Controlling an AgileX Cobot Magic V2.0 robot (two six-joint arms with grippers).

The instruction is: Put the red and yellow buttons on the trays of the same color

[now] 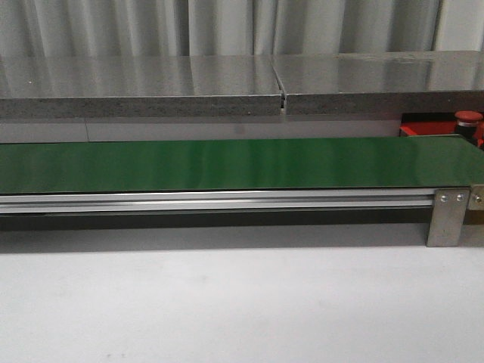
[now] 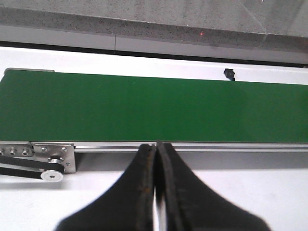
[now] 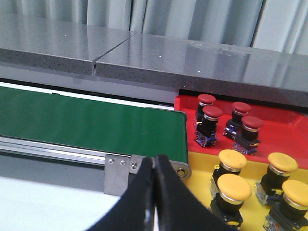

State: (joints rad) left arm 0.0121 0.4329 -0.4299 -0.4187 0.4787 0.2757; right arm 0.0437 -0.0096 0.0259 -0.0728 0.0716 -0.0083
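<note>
In the right wrist view, several red buttons (image 3: pixel 212 113) stand on the red tray (image 3: pixel 281 124) past the end of the green belt (image 3: pixel 86 120). Several yellow buttons (image 3: pixel 234 187) stand on the yellow tray (image 3: pixel 201 166) beside it. My right gripper (image 3: pixel 154 159) is shut and empty, in front of the belt's end bracket and apart from both trays. My left gripper (image 2: pixel 156 145) is shut and empty too, near the belt's (image 2: pixel 154 106) front rail. The front view shows a corner of the red tray (image 1: pixel 414 130) and one red button (image 1: pixel 468 118) at far right, and no gripper.
The green belt (image 1: pixel 227 162) runs across the table with nothing on it. A grey stone ledge (image 1: pixel 151 87) runs behind it. Metal brackets (image 1: pixel 448 215) hold the belt's right end. A small black part (image 2: pixel 228 73) sits behind the belt.
</note>
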